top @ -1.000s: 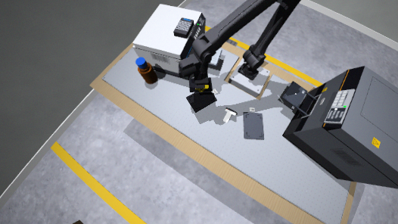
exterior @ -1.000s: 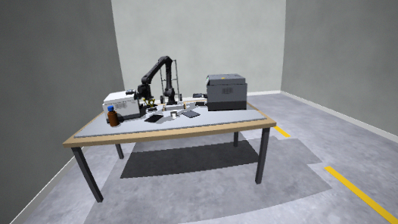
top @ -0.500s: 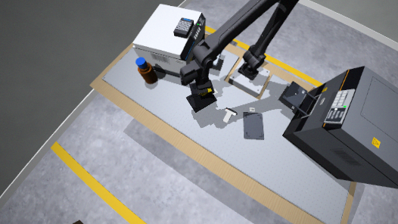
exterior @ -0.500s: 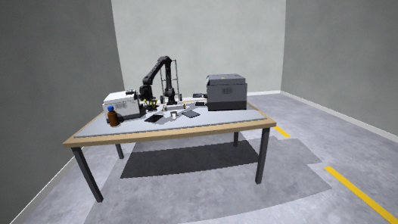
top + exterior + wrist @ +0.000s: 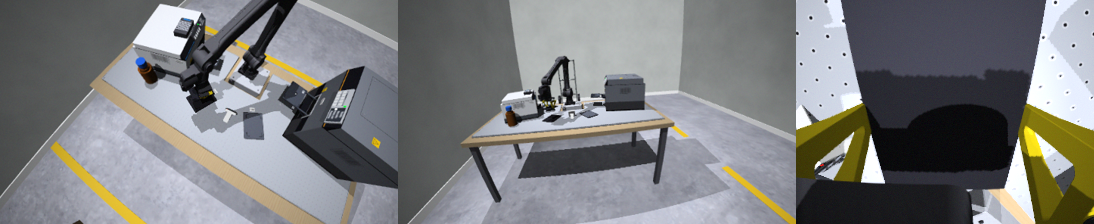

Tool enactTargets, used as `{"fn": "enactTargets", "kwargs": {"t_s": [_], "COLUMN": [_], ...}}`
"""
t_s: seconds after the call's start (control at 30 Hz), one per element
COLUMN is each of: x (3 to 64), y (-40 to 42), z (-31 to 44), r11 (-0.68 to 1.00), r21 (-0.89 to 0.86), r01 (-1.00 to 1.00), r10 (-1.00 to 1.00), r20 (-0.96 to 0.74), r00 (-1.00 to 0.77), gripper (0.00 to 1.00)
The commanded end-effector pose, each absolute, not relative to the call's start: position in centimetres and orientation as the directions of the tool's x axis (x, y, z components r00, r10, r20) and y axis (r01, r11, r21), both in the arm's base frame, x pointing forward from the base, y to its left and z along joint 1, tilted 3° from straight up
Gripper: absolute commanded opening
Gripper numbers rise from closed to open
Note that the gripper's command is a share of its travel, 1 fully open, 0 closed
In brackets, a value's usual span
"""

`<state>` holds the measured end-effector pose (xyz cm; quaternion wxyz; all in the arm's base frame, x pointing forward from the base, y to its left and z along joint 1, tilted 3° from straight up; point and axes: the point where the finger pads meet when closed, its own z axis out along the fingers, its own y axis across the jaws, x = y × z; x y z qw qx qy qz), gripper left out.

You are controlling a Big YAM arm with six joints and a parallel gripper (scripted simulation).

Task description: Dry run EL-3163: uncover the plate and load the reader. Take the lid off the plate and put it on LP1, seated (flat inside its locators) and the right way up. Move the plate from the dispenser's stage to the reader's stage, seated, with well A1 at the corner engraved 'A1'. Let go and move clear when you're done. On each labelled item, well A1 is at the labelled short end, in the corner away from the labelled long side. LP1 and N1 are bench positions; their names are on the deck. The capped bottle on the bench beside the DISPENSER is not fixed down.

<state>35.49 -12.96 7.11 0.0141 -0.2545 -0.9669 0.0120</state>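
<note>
My gripper point(image 5: 204, 95) point(image 5: 549, 105) point(image 5: 944, 111) is shut across the width of the dark lid point(image 5: 943, 50). In the wrist view the lid fills the space between the yellow fingers. It hangs low and level over a dark bench pad with locators point(image 5: 196, 108) point(image 5: 551, 118), in front of the white dispenser point(image 5: 163, 34) point(image 5: 519, 104). I cannot read the pad's name. The arm hides the dispenser's stage and the plate. The dark reader point(image 5: 356, 125) point(image 5: 624, 91) stands at the right, with its empty stage point(image 5: 296, 96) facing the arm.
A brown bottle with a blue cap point(image 5: 147, 70) point(image 5: 510, 115) stands left of the gripper, beside the dispenser. A second dark pad point(image 5: 253, 126) point(image 5: 589, 113) and a small white T-shaped piece point(image 5: 228, 113) lie toward the reader. The arm's base point(image 5: 250, 81) is behind them.
</note>
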Motion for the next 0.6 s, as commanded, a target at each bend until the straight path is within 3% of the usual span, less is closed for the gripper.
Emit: {"fn": "enactTargets", "kwargs": {"t_s": [0.0, 0.57], "x": [36.2, 35.2], "y": [-14.1, -13.2], "z": [7.7, 7.5], "r11": [0.899, 0.869], "r21": [-0.034, -0.023], "r01": [0.437, 0.494], "r10": [0.438, 0.494], "r20": [0.015, -0.009], "r00": [-0.899, -0.869], "gripper": [0.85, 0.85]}}
